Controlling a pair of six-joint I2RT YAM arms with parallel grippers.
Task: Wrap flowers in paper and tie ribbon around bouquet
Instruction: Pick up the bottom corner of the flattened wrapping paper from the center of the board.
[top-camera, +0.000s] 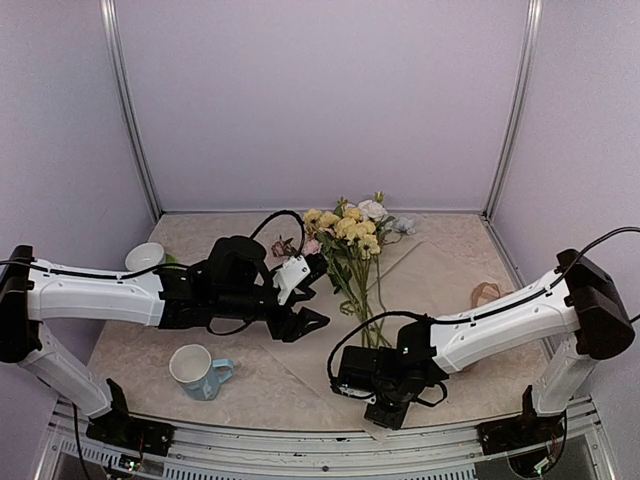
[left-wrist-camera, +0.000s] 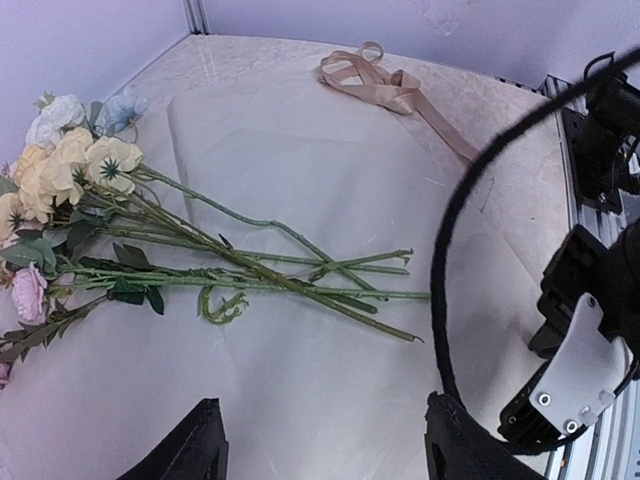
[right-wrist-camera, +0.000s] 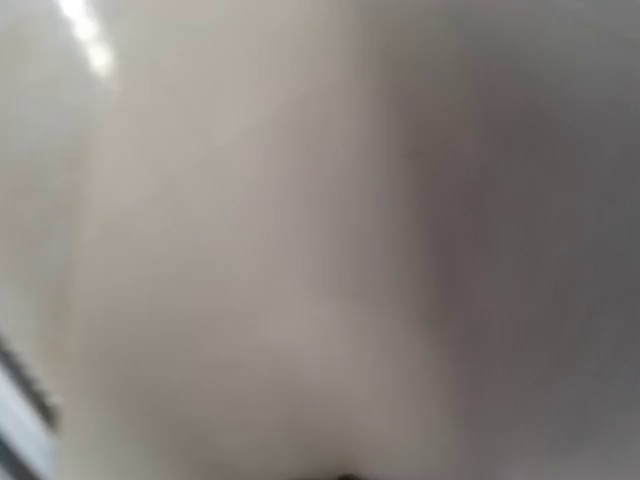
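Currently, artificial flowers (left-wrist-camera: 80, 190) lie flat on thin, smooth off-white paper (left-wrist-camera: 300, 160); the looped satin ribbon (left-wrist-camera: 375, 80) lies apart from them. Left gripper (left-wrist-camera: 325, 440) stands spread, empty. Right gripper (top-camera: 388, 408), at the paper's edge: nearly closed.

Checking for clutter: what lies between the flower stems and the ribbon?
Left wrist view: only the paper under the flowers, then bare table up to the ribbon.

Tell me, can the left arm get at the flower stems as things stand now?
Probably yes. The left hand is open near the flowers, and their stems lie bare on the paper before it. The right arm, close to the stem ends, may crowd it.
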